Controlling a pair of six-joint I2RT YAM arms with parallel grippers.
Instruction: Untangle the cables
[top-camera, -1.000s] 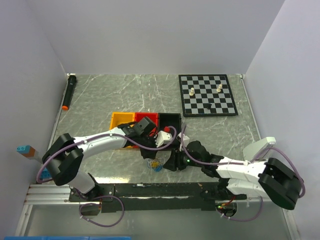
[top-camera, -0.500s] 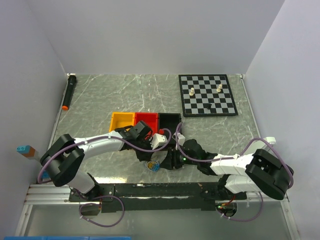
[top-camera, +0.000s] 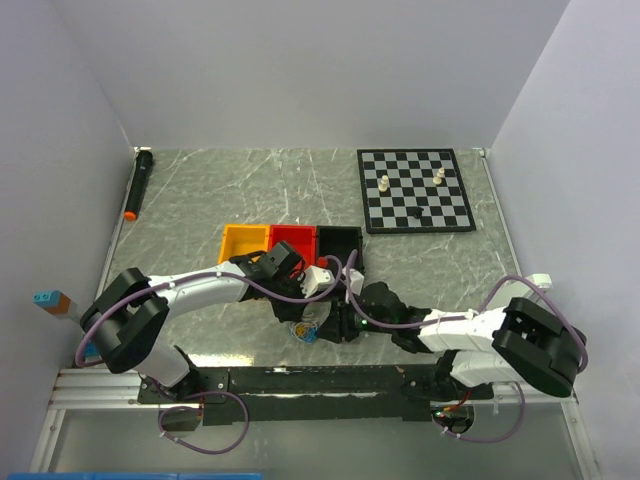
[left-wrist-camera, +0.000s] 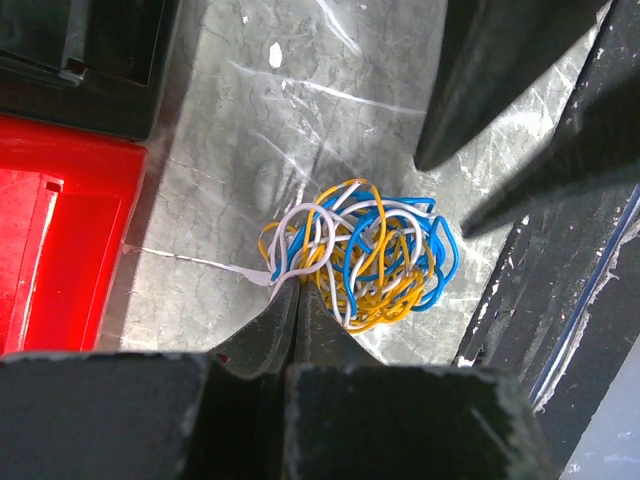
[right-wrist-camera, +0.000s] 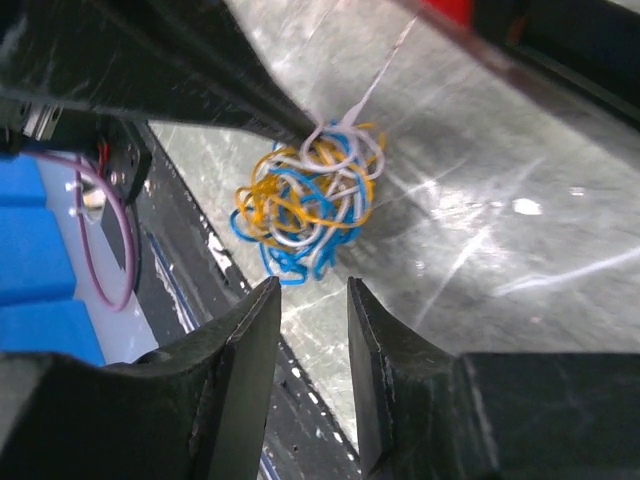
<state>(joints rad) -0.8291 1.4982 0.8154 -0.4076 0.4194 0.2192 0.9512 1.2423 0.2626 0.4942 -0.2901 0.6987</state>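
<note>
The cables (left-wrist-camera: 355, 255) are a small clump of blue, yellow-orange and white loops on the marble table near its front edge, also in the top view (top-camera: 307, 331) and the right wrist view (right-wrist-camera: 305, 205). My left gripper (left-wrist-camera: 295, 288) is shut on a white and blue strand at the clump's edge; in the top view it (top-camera: 299, 319) sits just behind the clump. My right gripper (right-wrist-camera: 312, 287) is open, its jaws a narrow gap apart, tips just short of the clump's lowest blue loop, nothing between them. Its dark fingers (left-wrist-camera: 500, 70) face the clump from the other side.
Yellow (top-camera: 244, 243), red (top-camera: 294, 240) and black (top-camera: 338, 242) bins stand in a row right behind the grippers; the red bin (left-wrist-camera: 60, 240) lies close behind the clump. A chessboard (top-camera: 415, 205) with a few pieces is back right, a black marker (top-camera: 137, 184) back left. The black front rail (top-camera: 330, 380) runs just below the clump.
The right arm has reached left toward the clump and its jaws have narrowed. The left arm settled lower a second ago and has since held still on the strand.
</note>
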